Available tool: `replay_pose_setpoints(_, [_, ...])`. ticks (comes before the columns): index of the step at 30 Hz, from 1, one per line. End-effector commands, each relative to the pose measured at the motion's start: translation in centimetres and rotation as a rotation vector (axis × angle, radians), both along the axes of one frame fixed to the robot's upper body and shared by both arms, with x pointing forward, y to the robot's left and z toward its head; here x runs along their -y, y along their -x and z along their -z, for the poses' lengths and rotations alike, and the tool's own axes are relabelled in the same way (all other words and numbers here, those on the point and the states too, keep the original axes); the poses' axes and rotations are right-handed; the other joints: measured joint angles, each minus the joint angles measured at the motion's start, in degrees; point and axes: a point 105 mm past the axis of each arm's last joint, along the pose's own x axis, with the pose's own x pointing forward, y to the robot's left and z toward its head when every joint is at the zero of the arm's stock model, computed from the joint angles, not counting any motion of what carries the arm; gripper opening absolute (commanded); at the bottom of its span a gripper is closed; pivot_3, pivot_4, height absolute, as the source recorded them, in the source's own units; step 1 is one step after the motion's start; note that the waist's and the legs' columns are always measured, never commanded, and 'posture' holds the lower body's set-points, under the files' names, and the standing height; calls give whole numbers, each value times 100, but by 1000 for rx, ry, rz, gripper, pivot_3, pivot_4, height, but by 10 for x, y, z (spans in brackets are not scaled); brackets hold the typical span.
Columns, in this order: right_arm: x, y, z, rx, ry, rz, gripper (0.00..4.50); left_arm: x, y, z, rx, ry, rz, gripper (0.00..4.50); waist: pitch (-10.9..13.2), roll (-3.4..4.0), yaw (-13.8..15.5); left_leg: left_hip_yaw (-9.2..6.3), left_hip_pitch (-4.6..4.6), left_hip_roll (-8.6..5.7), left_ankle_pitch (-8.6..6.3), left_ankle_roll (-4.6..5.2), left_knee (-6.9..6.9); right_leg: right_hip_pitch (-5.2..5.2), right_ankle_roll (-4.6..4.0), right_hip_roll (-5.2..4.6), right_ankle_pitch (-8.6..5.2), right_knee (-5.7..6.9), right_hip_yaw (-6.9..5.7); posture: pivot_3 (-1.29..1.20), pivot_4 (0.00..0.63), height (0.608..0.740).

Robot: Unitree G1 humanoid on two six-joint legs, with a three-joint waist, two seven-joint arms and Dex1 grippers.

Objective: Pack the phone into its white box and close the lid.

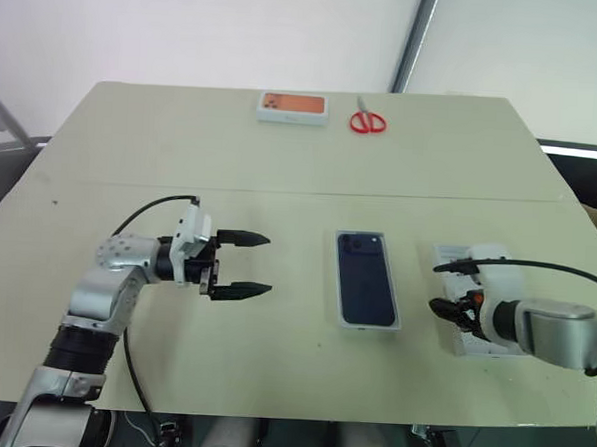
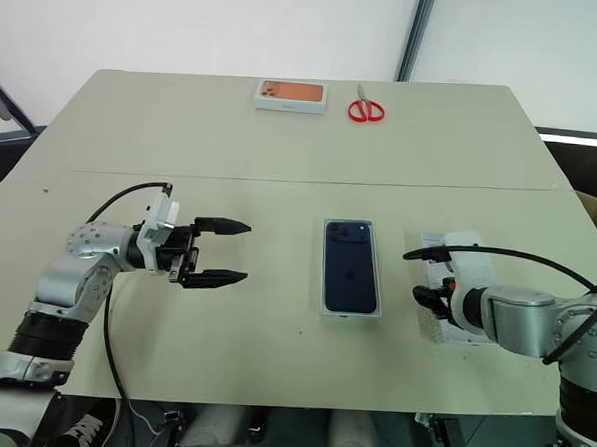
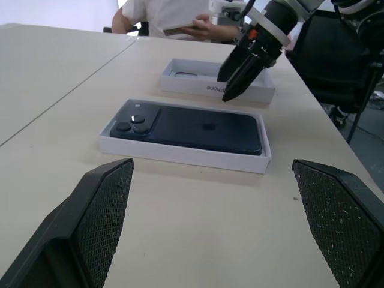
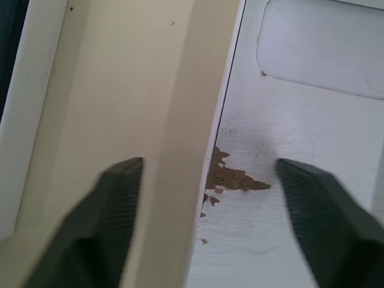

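**A:** Where's the phone?

**B:** The phone (image 1: 366, 277) lies flat, back up, in the middle of the table (image 1: 282, 163). Its camera cluster is at the far corner, on the robot's left. It rests inside the box's base, which lies open side up as a shallow white tray with its rim showing all round the phone.

**A:** And the lid?

**B:** The lid (image 3: 186, 86) is just to the right of the base, parallel to it, with a strip of bare table between them. It's also open side up. Inside there's a rounded recess (image 4: 324, 48) and a small brown scuffed patch (image 4: 231, 177) near one long wall.

**A:** What is the right gripper doing?

**B:** The right gripper (image 4: 208, 165) points steeply down at the lid's near end. Its 2 fingers (image 4: 120, 210) are apart and straddle that long wall, 1 over the table outside and 1 over the inside of the lid. There's clear space on both sides of the wall, so they aren't pinching it.

**A:** And the left?

**B:** The left gripper (image 1: 266, 265) hovers level over the table, left of the base and well apart from it. It points toward the phone with its fingers spread wide and nothing between them.

**A:** Anything else on the table?

**B:** At the far edge there's an orange-topped box (image 1: 293, 106) with red scissors (image 1: 367, 121) just beside it. A person (image 3: 174, 12) sits past the right end of the table.
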Motion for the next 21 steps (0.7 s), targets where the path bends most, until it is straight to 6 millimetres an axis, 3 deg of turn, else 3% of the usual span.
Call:
replay_pose_setpoints(1, [-4, 0, -2, 15, 16, -2, 1270, 5, 2, -7, 48, 0, 19, 4500, 0, 0, -6, 0, 0, 0, 0, 0, 0, 0, 0, 1, 0, 0, 0, 0, 150, 740])
replay_pose_setpoints(3, [-4, -1, -1, 16, 23, 5, 249, 5, 2, -8, 49, 0, 18, 4500, 0, 0, -21, 0, 0, 0, 0, 0, 0, 0, 0, 1, 0, 1, 0, 0, 150, 740])
replay_pose_setpoints(4, [-5, -1, 0, 14, 29, 9, 109, 5, 2, -8, 49, 1, 17, 4500, 0, 0, -30, 0, 0, 0, 0, 0, 0, 0, 0, 2, 0, 1, 0, 0, 150, 740])
replay_pose_setpoints(10, [-4, -4, 1, 21, 41, 43, 109, 4, 2, -8, 45, 2, 7, 4500, 0, 0, -87, -1, 2, 1, 0, 0, 0, 3, 0, 2, 0, 1, -1, 0, 150, 740])
replay_pose_setpoints(15, [-22, -37, -44, 217, -170, 63, 109, 0, -7, -11, 10, 32, -49, 4500, 1, 3, -117, 6, 6, 1, 1, 1, 0, 3, 1, 3, 0, 4, 3, 0, 150, 740])
replay_pose_setpoints(21, [-59, -55, -95, 391, -530, -47, 109, -3, -16, -15, -41, 66, -113, 4500, 4, 3, -112, 5, 4, 6, 1, 2, -7, -2, 3, 12, -1, 4, 3, 0, 150, 740])
